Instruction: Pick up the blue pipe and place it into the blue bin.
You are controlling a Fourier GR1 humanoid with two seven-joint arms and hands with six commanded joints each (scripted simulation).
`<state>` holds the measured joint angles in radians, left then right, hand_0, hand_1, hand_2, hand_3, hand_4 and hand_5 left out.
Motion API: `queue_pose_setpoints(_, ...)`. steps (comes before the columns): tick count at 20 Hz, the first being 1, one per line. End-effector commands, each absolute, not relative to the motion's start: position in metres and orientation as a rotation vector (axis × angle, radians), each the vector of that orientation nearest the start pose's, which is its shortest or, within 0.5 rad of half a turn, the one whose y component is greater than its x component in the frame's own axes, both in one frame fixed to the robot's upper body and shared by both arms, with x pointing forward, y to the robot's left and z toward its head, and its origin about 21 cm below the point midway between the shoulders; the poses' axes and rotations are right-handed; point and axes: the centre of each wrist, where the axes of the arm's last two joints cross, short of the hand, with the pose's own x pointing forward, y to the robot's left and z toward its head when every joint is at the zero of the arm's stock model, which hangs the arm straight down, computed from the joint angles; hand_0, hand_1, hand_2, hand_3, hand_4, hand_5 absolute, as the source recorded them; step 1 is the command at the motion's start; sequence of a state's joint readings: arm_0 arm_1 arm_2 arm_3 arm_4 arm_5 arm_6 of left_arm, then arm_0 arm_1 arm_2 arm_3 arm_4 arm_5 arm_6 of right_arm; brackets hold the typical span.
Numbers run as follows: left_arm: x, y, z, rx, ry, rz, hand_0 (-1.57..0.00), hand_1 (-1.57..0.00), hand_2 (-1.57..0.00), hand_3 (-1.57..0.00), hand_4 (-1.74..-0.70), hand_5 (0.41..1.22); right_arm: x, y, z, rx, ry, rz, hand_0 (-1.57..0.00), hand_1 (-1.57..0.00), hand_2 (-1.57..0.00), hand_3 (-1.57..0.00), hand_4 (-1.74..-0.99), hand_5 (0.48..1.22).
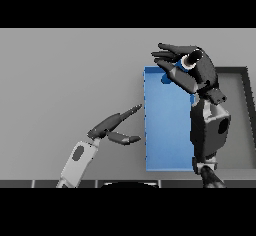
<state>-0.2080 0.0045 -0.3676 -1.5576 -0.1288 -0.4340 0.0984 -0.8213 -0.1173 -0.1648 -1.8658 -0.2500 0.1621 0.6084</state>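
The grey table [65, 80] fills the view, and on its right side sits a dark grey tray [239, 130] with a raised rim, reaching toward the right edge. Just beside it on the left lies the blue bin [167, 130], a long rectangle running from the far side toward the near edge; whether the two touch, the arm hides. The right arm comes up from the lower edge over the bin's right side, and the right hand [197, 70] hangs over the bin's far end, fingers curled round the blue pipe [175, 70]. Only bits of the pipe show, a blue patch under the fingers and a pale ring-shaped end beside the thumb, so how it is tilted is hard to tell. Over on the left, the left hand [112, 127] hovers above bare table near the bin's left wall, fingers straight and relaxed, thumb spread, holding nothing.
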Motion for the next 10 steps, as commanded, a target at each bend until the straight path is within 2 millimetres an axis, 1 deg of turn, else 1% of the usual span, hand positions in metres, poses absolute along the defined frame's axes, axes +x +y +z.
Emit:
queue_pose_setpoints(1, 0.269, 0.116, 0.040, -0.480, -1.520, -0.883, 0.00, 0.00, 0.00, 0.00, -0.95, 0.472, 0.304, -0.201, 0.289, 0.292, -1.984, 0.330, -1.57, -1.57, -1.57, -1.57, -1.498, 1.221)
queue_pose_setpoints(2, 0.269, 0.115, 0.041, -0.483, -1.514, -0.880, 0.00, 0.00, 0.00, 0.00, -0.95, 0.474, 0.306, -0.207, 0.279, 0.261, -1.950, 0.300, -1.57, -1.57, -1.57, -1.57, -1.499, 1.221)
queue_pose_setpoints(3, 0.270, 0.115, 0.041, -0.481, -1.514, -0.882, 0.00, 0.00, 0.00, 0.00, -0.95, 0.474, 0.310, -0.217, 0.275, 0.213, -1.926, 0.275, -1.57, -1.57, -1.57, -1.57, -1.499, 1.221)
queue_pose_setpoints(4, 0.271, 0.115, 0.040, -0.483, -1.517, -0.877, 0.00, 0.00, 0.00, 0.00, -0.95, 0.472, 0.310, -0.223, 0.265, 0.195, -1.897, 0.259, -1.57, -1.57, -1.57, -1.57, -1.499, 1.221)
queue_pose_setpoints(6, 0.273, 0.119, 0.044, -0.469, -1.527, -0.880, 0.00, 0.00, 0.00, 0.00, -0.94, 0.467, 0.314, -0.237, 0.250, 0.126, -1.835, 0.239, -1.57, -1.57, -1.57, -1.57, -1.499, 1.221)
queue_pose_setpoints(10, 0.270, 0.117, 0.041, -0.462, -1.529, -0.880, 0.00, 0.00, 0.00, 0.00, -0.94, 0.460, 0.309, -0.253, 0.205, 0.027, -1.675, 0.169, -1.57, -1.57, -1.57, -1.57, -1.500, 1.221)
